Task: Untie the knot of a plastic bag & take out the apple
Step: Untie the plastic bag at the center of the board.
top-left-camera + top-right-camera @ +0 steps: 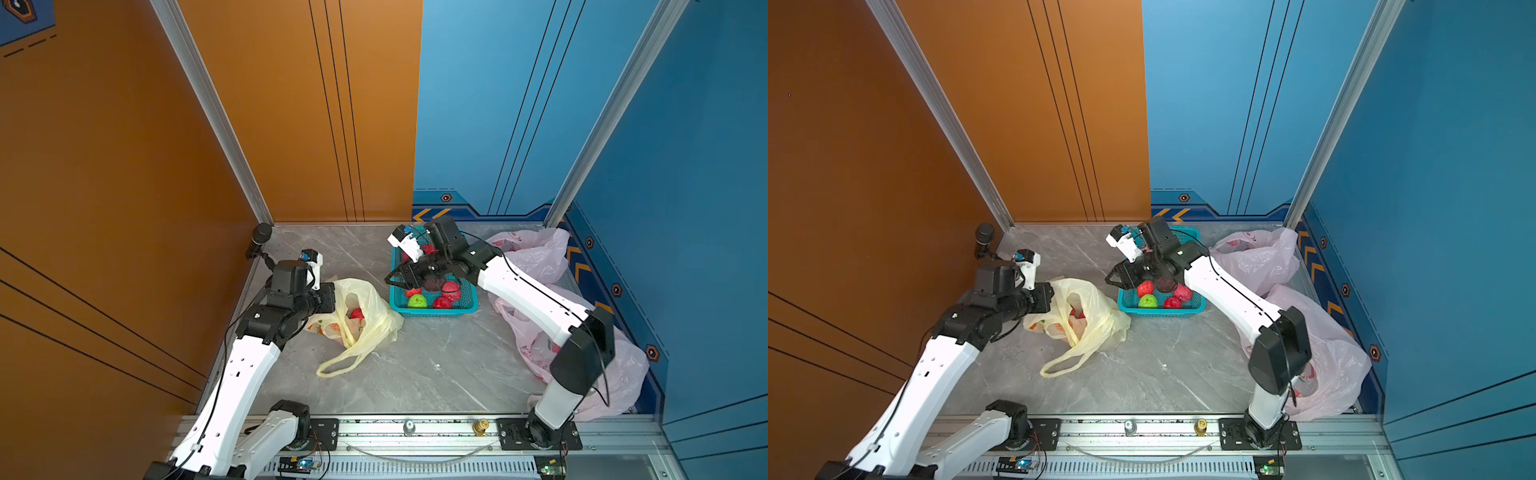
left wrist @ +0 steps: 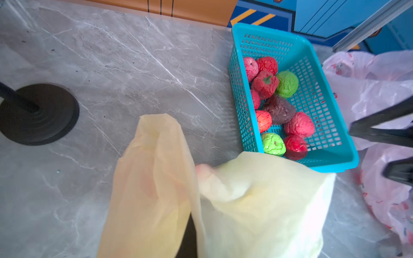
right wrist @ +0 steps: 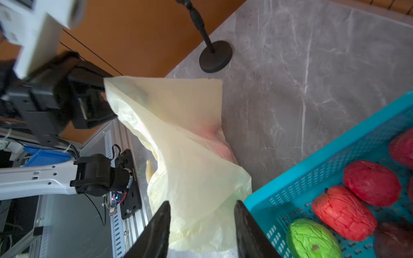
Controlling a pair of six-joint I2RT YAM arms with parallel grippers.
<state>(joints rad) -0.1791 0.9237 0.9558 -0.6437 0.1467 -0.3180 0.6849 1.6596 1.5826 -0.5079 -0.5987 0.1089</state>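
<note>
The yellow plastic bag (image 1: pixel 374 328) (image 1: pixel 1100 328) lies at the left of the table with its mouth gaping open. No knot is in view. One handle loop (image 1: pixel 336 368) trails toward the front. A red apple (image 1: pixel 356 313) (image 1: pixel 1074 312) shows inside the mouth. My left gripper (image 1: pixel 333 297) (image 1: pixel 1052 297) is shut on the bag's (image 2: pixel 257 201) rear edge and holds it up, and the film hides its jaws in the wrist view. My right gripper (image 1: pixel 397 284) (image 1: pixel 1117 284) (image 3: pixel 202 203) hangs open and holds nothing. It is over the near-left corner of the basket, just right of the bag (image 3: pixel 190 156).
A teal basket (image 1: pixel 432 311) (image 1: pixel 1163 311) (image 2: pixel 268 33) (image 3: pixel 312 174) holds several red and green fruits and a dark one. Pink plastic bags (image 1: pixel 536 253) (image 1: pixel 619 374) lie along the right wall under my right arm. A black stand (image 1: pixel 259 237) (image 2: pixel 38 114) (image 3: pixel 215 57) occupies the back left corner.
</note>
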